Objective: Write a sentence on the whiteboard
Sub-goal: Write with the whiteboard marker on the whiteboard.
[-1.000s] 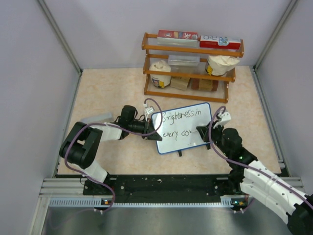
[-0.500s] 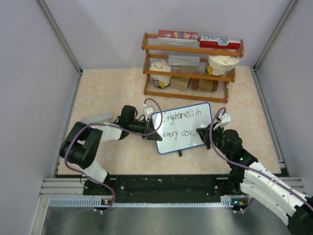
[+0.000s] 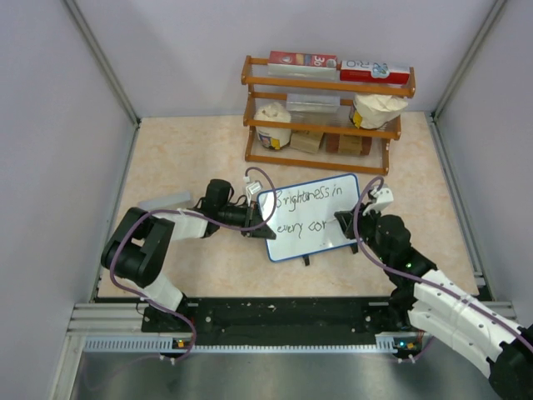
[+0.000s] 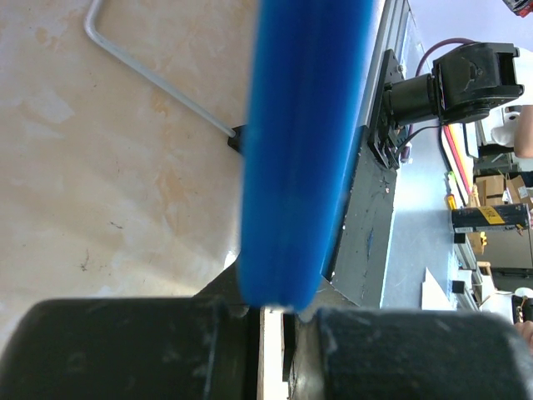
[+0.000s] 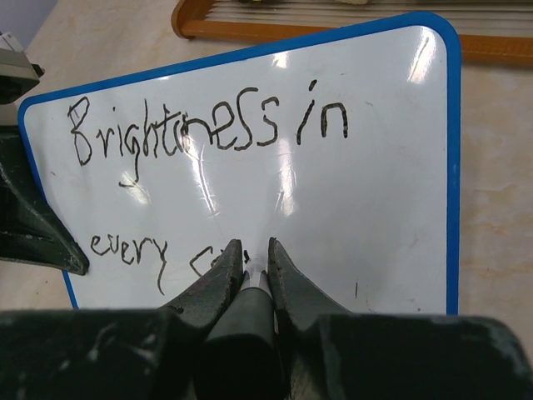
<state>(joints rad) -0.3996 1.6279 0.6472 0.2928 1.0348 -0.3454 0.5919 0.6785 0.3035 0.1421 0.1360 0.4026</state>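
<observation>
Whiteboard between both claws, sentence part-written.
Lettering reads "Brightness in every cor". Right claw pinches marker, tip on board just ahead of fingertips; left claw clamped on blue rim; rack beyond.

Whiteboard standing between left claw and right claw with its marker, wooden rack blocking the far side beyond both, bare table open right of right claw
</observation>
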